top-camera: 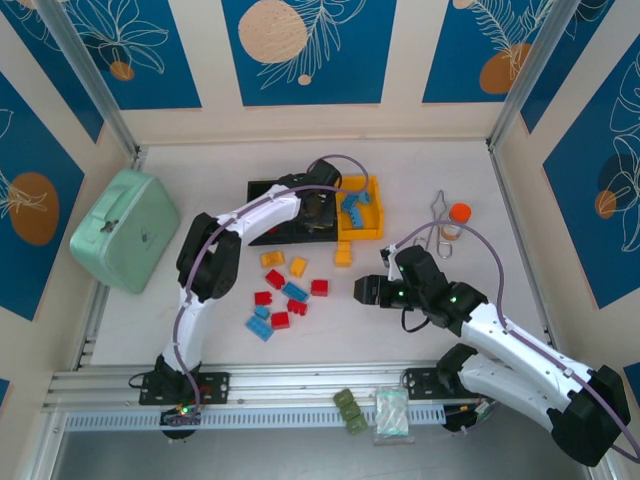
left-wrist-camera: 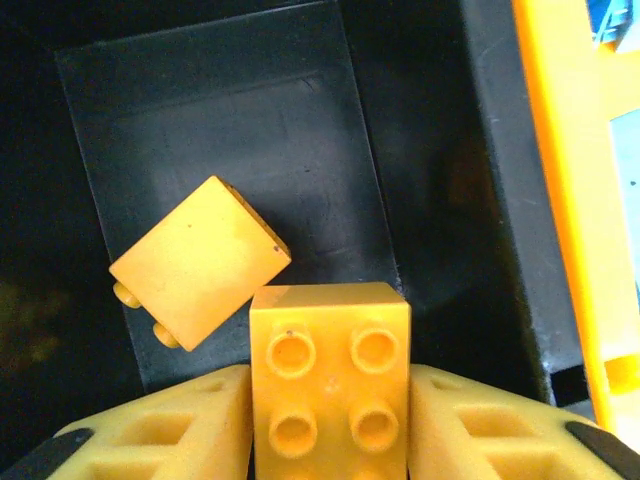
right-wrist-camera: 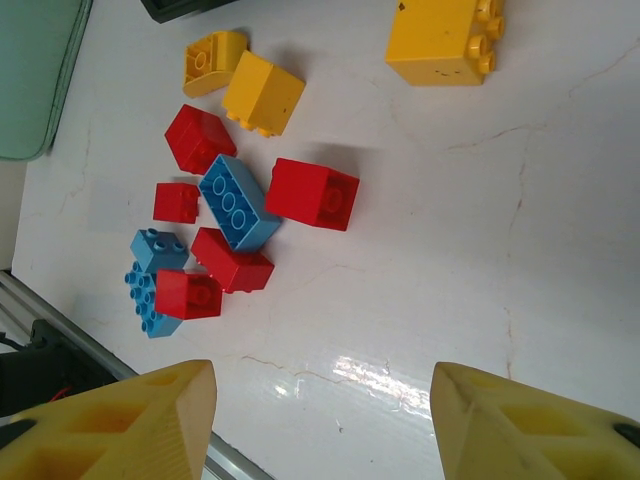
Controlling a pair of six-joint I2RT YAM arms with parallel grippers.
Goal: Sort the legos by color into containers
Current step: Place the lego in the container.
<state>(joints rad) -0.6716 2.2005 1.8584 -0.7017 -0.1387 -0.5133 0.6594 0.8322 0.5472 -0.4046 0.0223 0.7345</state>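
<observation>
My left gripper (left-wrist-camera: 330, 420) hangs over the middle black container (left-wrist-camera: 220, 130), shut on a yellow lego (left-wrist-camera: 330, 365) with its studs facing the camera. Another yellow lego (left-wrist-camera: 200, 262) lies tilted on that bin's floor. In the top view the left gripper (top-camera: 318, 205) reaches into the row of containers (top-camera: 268, 192); the yellow bin (top-camera: 372, 187) holds light blue legos (top-camera: 355, 208). Loose red (right-wrist-camera: 312, 193), blue (right-wrist-camera: 238, 203) and yellow legos (right-wrist-camera: 440, 40) lie on the table. My right gripper (right-wrist-camera: 320, 410) hovers open and empty just right of the pile (top-camera: 285, 295).
A mint-green case (top-camera: 125, 228) stands at the left. An orange-capped bottle (top-camera: 455, 222) sits beyond the right arm. An olive-green block (top-camera: 350, 410) and a small plastic bag (top-camera: 392, 412) rest on the near rail.
</observation>
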